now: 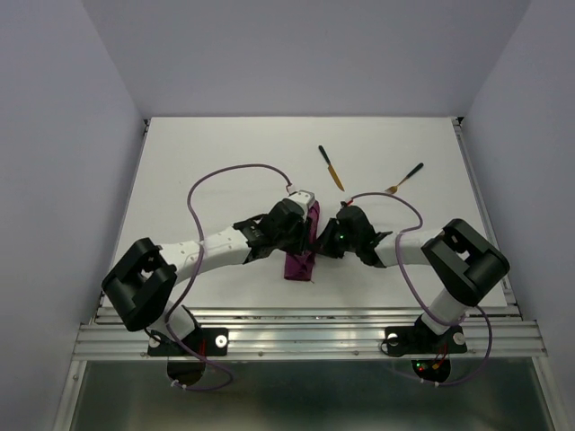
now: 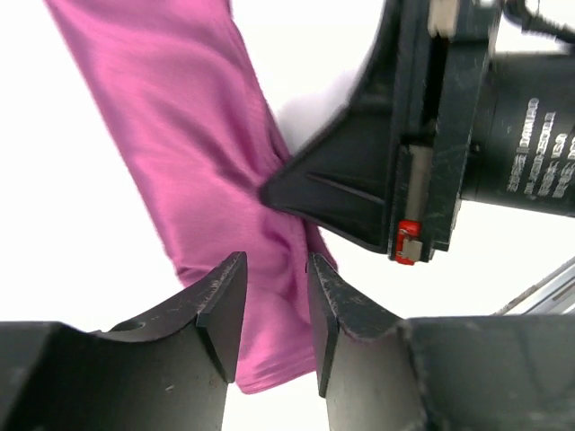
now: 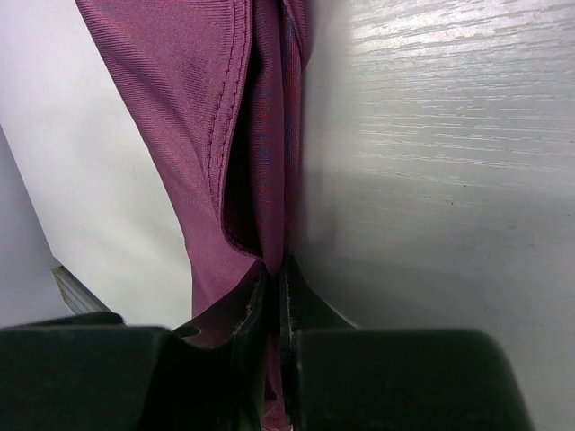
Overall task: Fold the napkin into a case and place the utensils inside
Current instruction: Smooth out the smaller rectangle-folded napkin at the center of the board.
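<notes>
The magenta napkin (image 1: 300, 260) lies folded into a narrow long strip at the table's middle, between both arms. In the left wrist view the napkin (image 2: 193, 171) runs from the upper left down between my fingers; my left gripper (image 2: 274, 301) stands open above it, jaws apart with cloth showing in the gap. My right gripper (image 3: 276, 278) is shut on the napkin's (image 3: 225, 135) right edge, pinching a fold of cloth; it shows black at the right of the left wrist view as the right gripper (image 2: 359, 193). Two utensils, a knife (image 1: 331, 167) and a fork (image 1: 406, 177), lie farther back.
The white table (image 1: 198, 171) is walled by pale panels on three sides. A metal rail (image 1: 305, 334) runs along the near edge by the arm bases. Purple cables loop above both arms.
</notes>
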Controlling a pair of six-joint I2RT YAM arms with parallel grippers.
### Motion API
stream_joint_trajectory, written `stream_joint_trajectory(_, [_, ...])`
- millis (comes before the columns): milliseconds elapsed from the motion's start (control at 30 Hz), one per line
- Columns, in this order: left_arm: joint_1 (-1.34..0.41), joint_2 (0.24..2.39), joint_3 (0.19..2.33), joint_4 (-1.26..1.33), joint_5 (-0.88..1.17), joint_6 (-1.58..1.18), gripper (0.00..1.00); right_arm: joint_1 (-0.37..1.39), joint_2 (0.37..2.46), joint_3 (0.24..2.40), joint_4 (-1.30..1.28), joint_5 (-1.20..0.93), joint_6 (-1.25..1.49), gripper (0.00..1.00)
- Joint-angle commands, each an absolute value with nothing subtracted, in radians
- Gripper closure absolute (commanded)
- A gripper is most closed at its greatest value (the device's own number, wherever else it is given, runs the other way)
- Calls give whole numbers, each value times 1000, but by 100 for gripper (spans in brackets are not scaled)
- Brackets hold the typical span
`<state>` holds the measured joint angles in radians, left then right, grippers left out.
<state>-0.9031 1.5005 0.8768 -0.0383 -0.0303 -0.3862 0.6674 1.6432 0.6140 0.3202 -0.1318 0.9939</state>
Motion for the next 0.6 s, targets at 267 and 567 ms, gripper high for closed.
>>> stream_joint_trajectory(267, [-830,1411,776,53,141,-445,100,672,1678,646,313,-130,980,99])
stream_joint_trajectory(567, [-828,1391,721,75,101,-554,100,672,1620,617,268,-150,959,51])
